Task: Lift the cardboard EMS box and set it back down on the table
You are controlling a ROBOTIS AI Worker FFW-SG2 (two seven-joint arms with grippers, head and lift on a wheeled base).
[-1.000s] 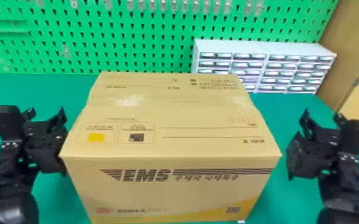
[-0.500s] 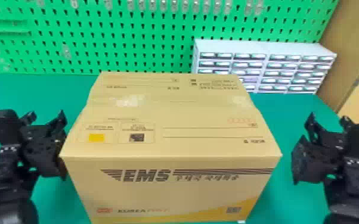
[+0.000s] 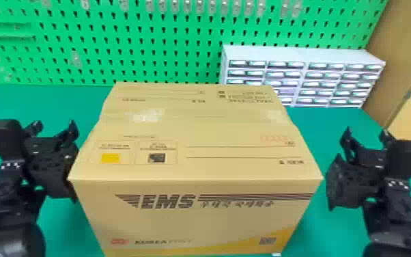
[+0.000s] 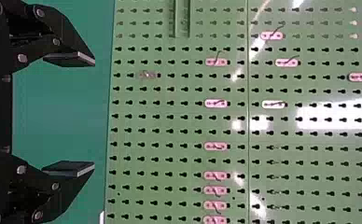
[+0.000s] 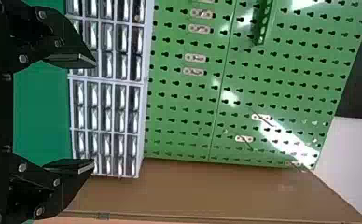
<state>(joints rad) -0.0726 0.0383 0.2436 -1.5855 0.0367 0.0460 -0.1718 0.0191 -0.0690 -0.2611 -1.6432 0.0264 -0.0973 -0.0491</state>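
Box [image 3: 194, 218] sits on the table [image 3: 44, 102]. Left gripper [image 3: 54, 128] is at its nine o'clock, right beside it. Right gripper [image 3: 367, 133] is at three o'clock, a bit away. Both have fingers wide open. Drawers [image 3: 300, 56] stand behind, around one o'clock.

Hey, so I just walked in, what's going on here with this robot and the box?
A two-armed robot has its arms on either side of the cardboard EMS box, which appears to rest on the green table. The left pincer is right beside it, contact unclear; the right pincer stands slightly apart. Both are open and empty.
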